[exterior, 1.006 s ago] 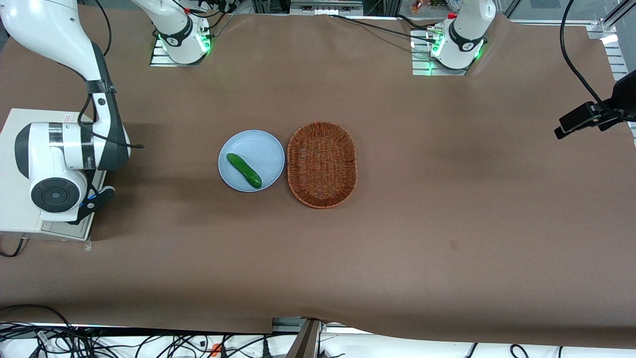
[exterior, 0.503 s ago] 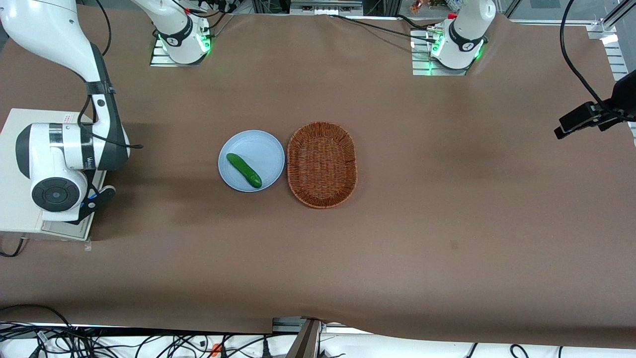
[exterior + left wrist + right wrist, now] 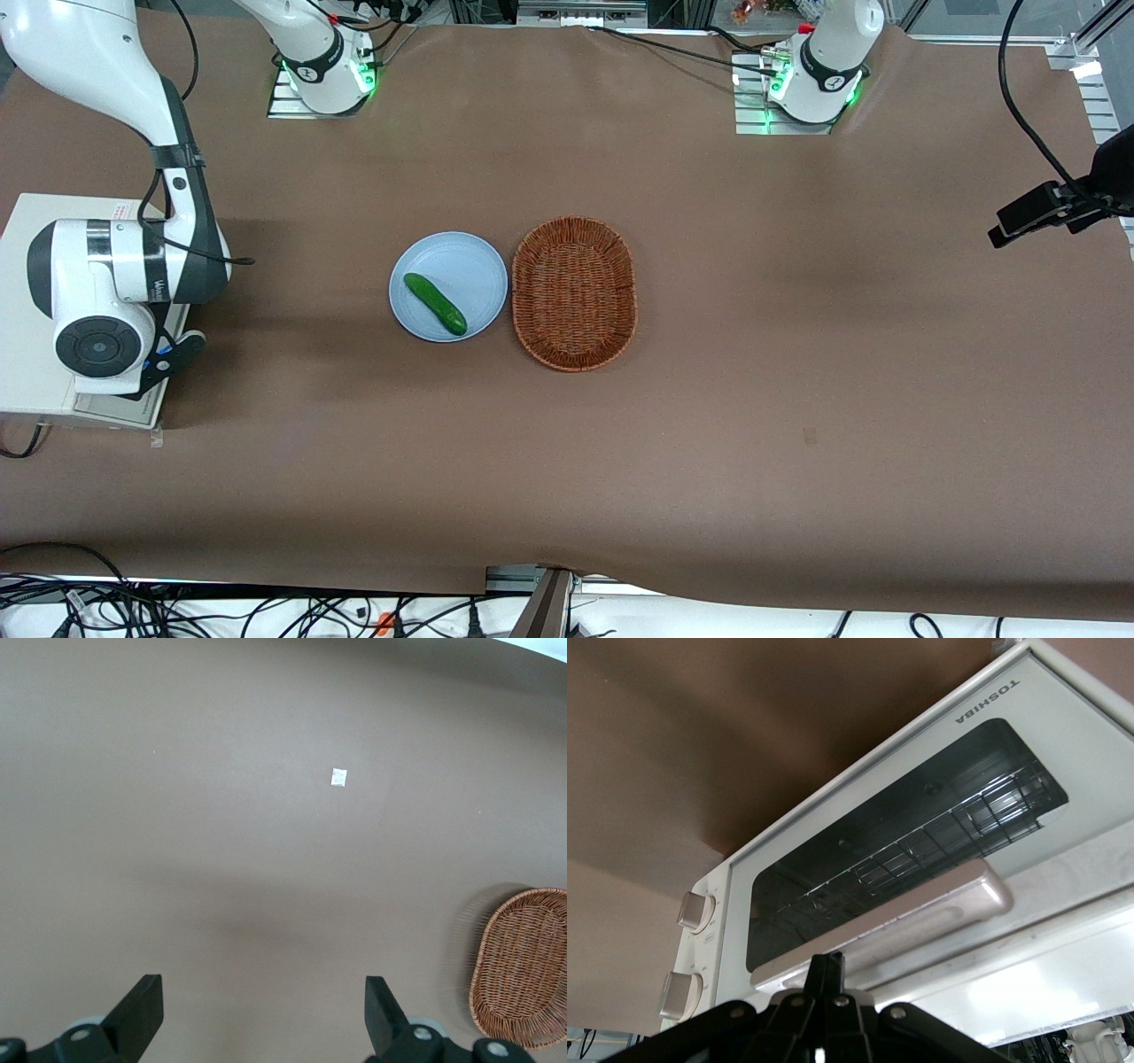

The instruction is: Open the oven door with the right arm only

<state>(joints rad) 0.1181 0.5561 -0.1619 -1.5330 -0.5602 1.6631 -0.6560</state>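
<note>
The cream-white toaster oven (image 3: 22, 266) stands at the working arm's end of the table, largely covered by the right arm (image 3: 115, 275). Its oven door (image 3: 904, 842) shows a dark glass window with a wire rack inside. A silver bar handle (image 3: 921, 908) runs along the door's edge. My gripper (image 3: 827, 967) is shut with nothing between its fingers, its tip right at the handle's edge. In the front view the gripper (image 3: 173, 353) hangs in front of the oven, and the door itself is hidden beneath the arm.
Two round knobs (image 3: 698, 912) sit on the panel beside the door. A pale blue plate (image 3: 465, 261) with a green cucumber (image 3: 435, 303) lies mid-table, next to a wicker basket (image 3: 515, 283). A black gripper juts in at the parked arm's end.
</note>
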